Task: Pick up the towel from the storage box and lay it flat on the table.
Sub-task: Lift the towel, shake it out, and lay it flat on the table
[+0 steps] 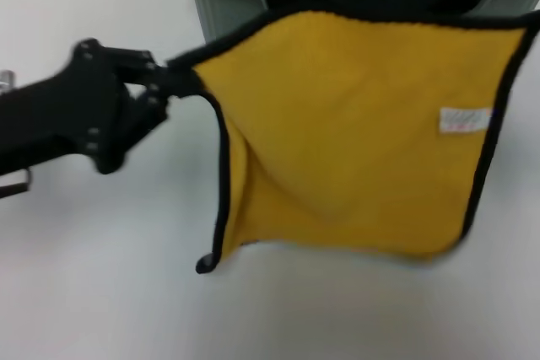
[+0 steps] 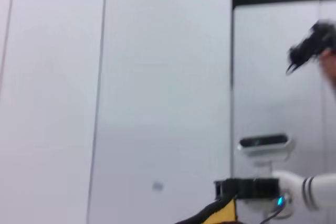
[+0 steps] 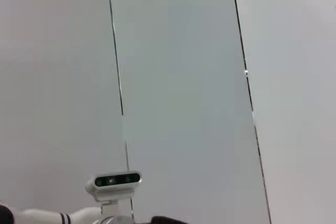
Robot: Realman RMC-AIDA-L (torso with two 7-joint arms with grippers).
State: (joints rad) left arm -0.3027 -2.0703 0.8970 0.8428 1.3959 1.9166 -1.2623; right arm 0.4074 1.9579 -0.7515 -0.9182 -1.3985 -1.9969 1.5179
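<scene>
Head view: the towel [image 1: 354, 132] is seen spread out in the air, mustard-yellow side facing the camera, with black edge trim around it and a small white label [image 1: 465, 119] near the edge farthest from the left gripper [image 1: 173, 83]. One upper corner of the towel is pinched between the closed fingers of the left gripper, which is reached in from the left of the towel. The towel's upper edge is drawn roughly level across the front of the storage box [image 1: 224, 2], whose sage-green wall is visible just behind that held corner, with dark contents inside. The opposite upper corner of the towel is carried to the picture's edge, and what holds it there is outside this view. The side below the held corner is folded inward, and the lower edge is hung above or on the table [image 1: 101, 276]; contact cannot be judged. The right gripper is seen holding the towel in the left wrist view. From the left wrist view, a sliver of yellow cloth with black trim is shown beside pale wall panels [image 2: 157, 77]; the right wrist view is filled by similar wall panels.
</scene>
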